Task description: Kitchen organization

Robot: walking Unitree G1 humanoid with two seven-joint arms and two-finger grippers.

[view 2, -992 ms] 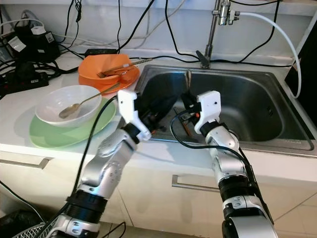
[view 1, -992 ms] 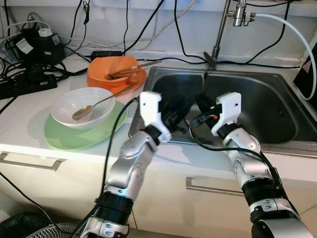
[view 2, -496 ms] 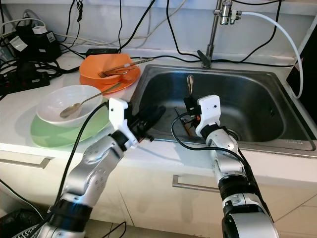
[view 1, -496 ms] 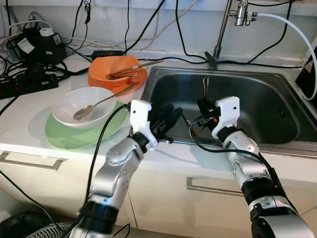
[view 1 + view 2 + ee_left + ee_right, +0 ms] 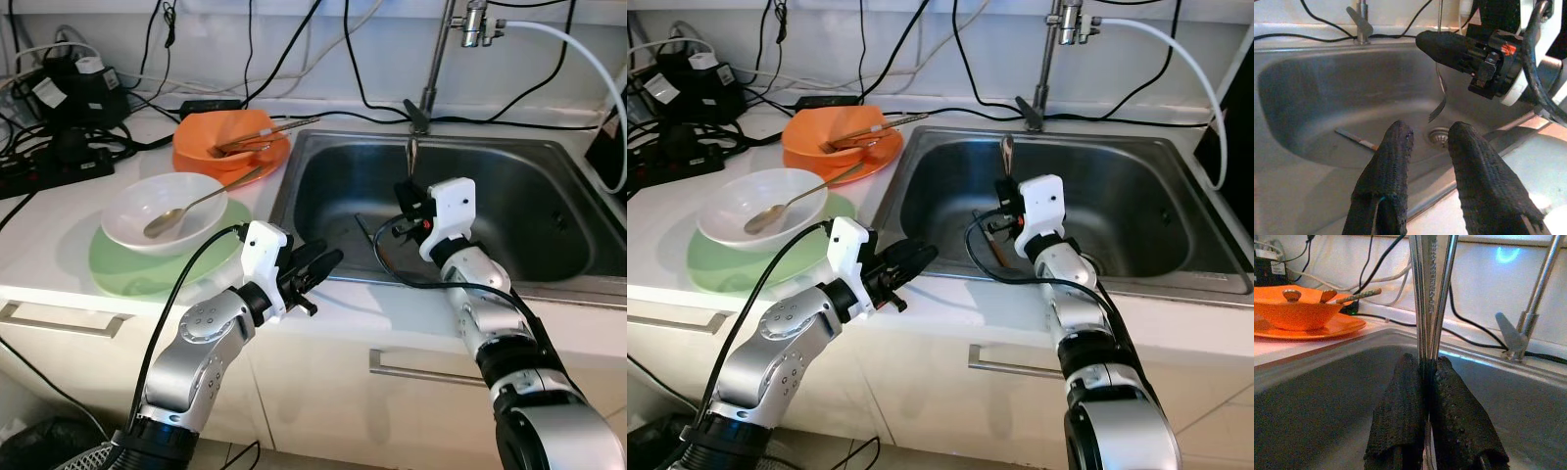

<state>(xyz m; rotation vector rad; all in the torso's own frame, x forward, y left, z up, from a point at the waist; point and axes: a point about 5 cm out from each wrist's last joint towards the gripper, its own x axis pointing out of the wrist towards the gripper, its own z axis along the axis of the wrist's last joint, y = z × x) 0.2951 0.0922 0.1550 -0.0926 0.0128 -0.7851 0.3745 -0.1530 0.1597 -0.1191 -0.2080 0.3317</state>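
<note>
My right gripper [image 5: 409, 196] hangs over the middle of the steel sink [image 5: 534, 211], shut on metal cutlery [image 5: 1427, 293] whose thin handles stand upright above its fingers [image 5: 1449, 406]. In the left wrist view a fork-like end [image 5: 1437, 108] hangs below that gripper. My left gripper [image 5: 318, 269] is open and holds nothing, low at the counter's front edge by the sink's near left corner. A thin brown stick [image 5: 991, 245] lies on the sink floor. A white bowl [image 5: 162, 211] with a spoon rests on a green plate [image 5: 127, 269].
An orange bowl [image 5: 230, 137] with a fork and chopsticks sits on an orange plate behind the white bowl. The faucet [image 5: 431, 69] rises behind the sink, with a white hose at the right. Power strips and black cables [image 5: 59, 108] crowd the back left counter.
My left gripper has drawn back out of the sink, down to the counter's front edge. The right gripper has shifted a little with the cutlery in it.
</note>
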